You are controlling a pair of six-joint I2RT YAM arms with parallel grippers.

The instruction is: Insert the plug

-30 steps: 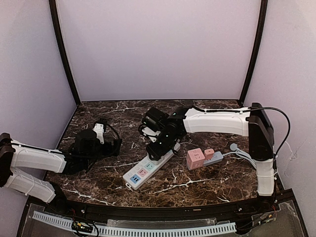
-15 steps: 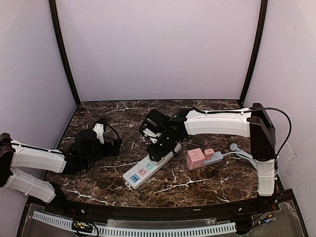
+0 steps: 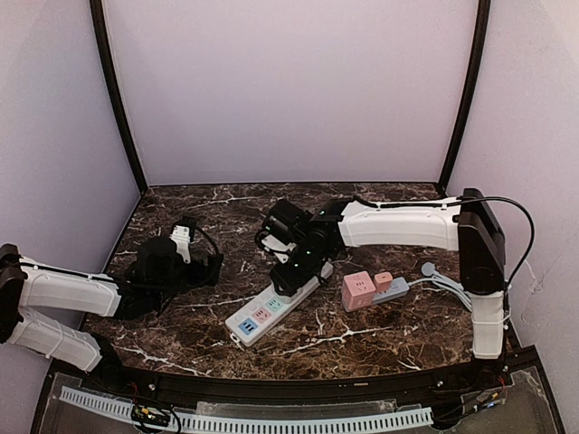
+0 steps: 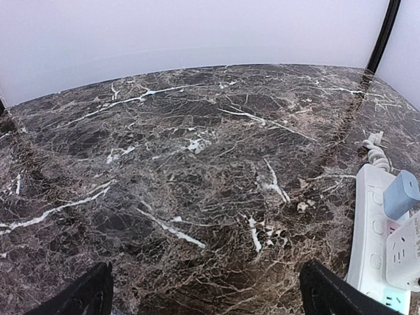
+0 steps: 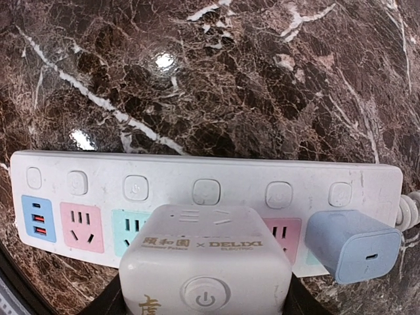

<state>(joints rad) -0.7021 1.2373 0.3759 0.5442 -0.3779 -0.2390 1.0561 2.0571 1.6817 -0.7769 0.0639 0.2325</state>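
Observation:
A white power strip [image 3: 269,309] with pink and teal sockets lies on the marble table; it also shows in the right wrist view [image 5: 98,190] and the left wrist view [image 4: 374,230]. My right gripper [image 3: 291,271] is shut on a white cube plug [image 5: 205,262] and holds it right over the strip's middle sockets. A light blue plug [image 5: 351,244] sits in a socket to its right. My left gripper [image 3: 206,269] is open and empty, held above the table to the left of the strip; only its fingertips [image 4: 85,295] show in its wrist view.
A pink cube adapter [image 3: 358,290] on a grey strip [image 3: 391,289] with a small pink plug [image 3: 384,280] lies right of the white strip. Its white cable [image 3: 443,282] runs to the right wall. Dark frame posts stand at the back corners.
My right gripper with the white cube plug has barely moved. The left arm has not moved.

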